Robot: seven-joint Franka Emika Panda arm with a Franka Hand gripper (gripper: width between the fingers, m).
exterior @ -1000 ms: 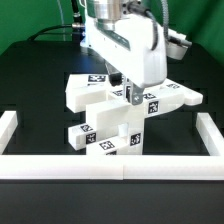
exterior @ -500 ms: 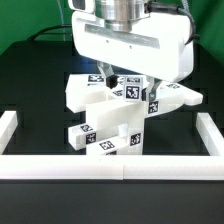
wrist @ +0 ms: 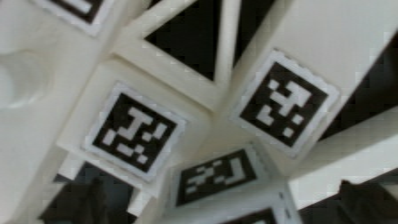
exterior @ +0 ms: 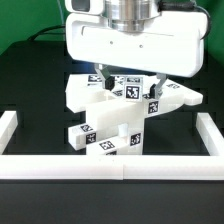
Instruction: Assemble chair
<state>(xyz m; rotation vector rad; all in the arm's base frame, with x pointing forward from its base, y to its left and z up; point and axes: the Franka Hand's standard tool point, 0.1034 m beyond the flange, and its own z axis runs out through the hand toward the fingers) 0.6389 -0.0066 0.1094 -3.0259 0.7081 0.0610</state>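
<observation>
Pincer (exterior: 128, 82) on the glossy white robot arm (exterior: 130, 38): jaws wide apart, black fingers (exterior: 99, 78) hanging either side of the topmost tagged piece; contact cannot be told. White blocky plastic chair parts (exterior: 108, 135) with black-and-white square tags (wrist: 135, 126) stand stacked mid-desk on the black desk (exterior: 35, 90), near the low white border rail (exterior: 60, 166) along its front edge.

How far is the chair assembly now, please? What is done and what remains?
Still in progress: several chair parts stand stacked in one cluster; whether firmly joined, I cannot tell. In hand: nothing; the gripper hangs open above them, holding no part. Left: no finished chair shows yet; a panel on the exterior view's right lies flat, sticking out sideways.
</observation>
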